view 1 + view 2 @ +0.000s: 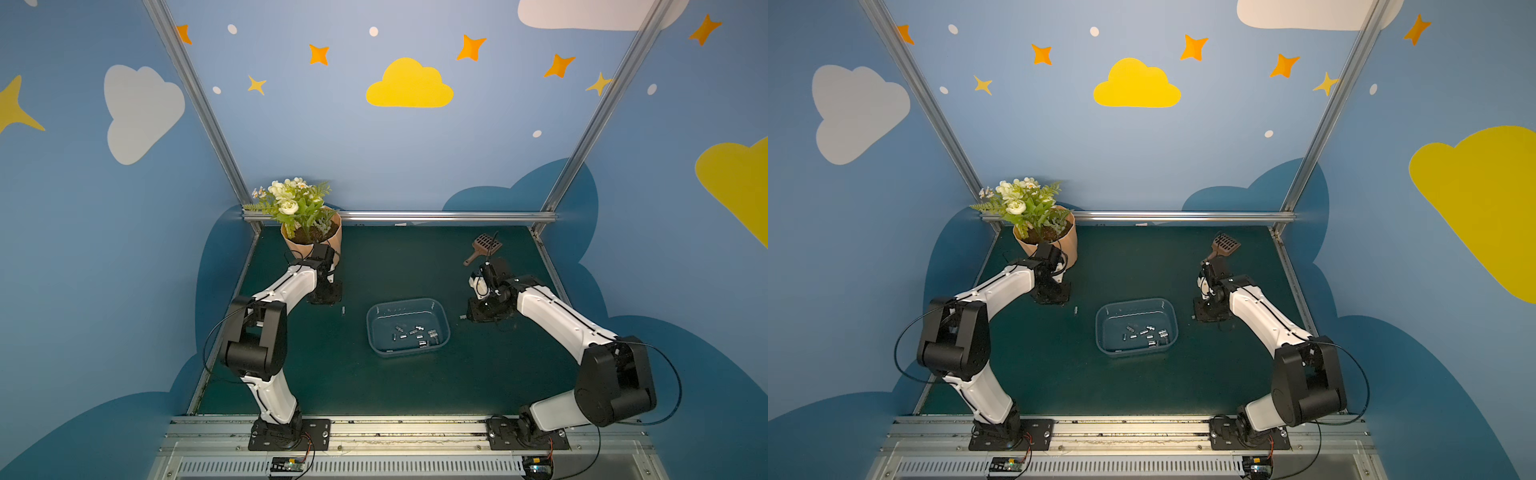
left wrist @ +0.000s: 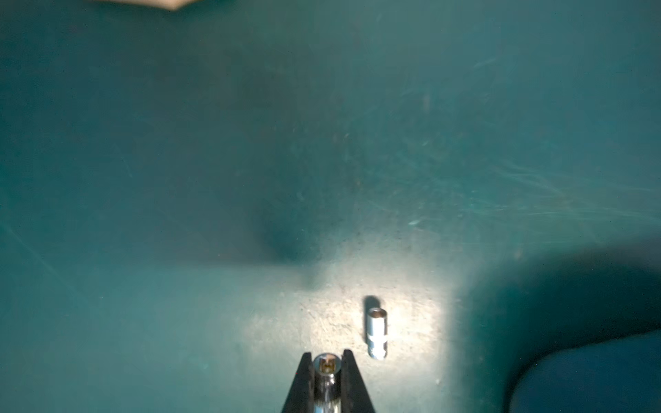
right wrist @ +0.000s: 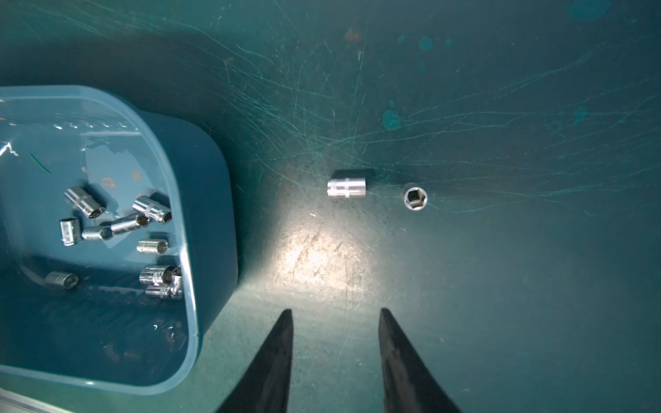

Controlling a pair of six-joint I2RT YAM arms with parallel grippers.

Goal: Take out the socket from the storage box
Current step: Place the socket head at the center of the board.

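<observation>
- My left gripper [image 2: 326, 359] is clamped on one socket [image 2: 324, 375], outside the storage box [image 3: 214, 214].
- My right gripper [image 3: 334, 314] stands open and empty, just beside the storage box.

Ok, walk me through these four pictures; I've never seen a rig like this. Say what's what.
These are two robot arms, a left arm and a right arm, mounted on a green table. Two pictures look down from two overhead cameras; the other two come from cameras on the wrists. Mid-table sits the storage box holding small metal sockets. A flowerpot and a brown scoop are at the back. The left claw is shut on one socket, beside a loose socket. The right claw is open and empty, near two more sockets outside the box.
</observation>
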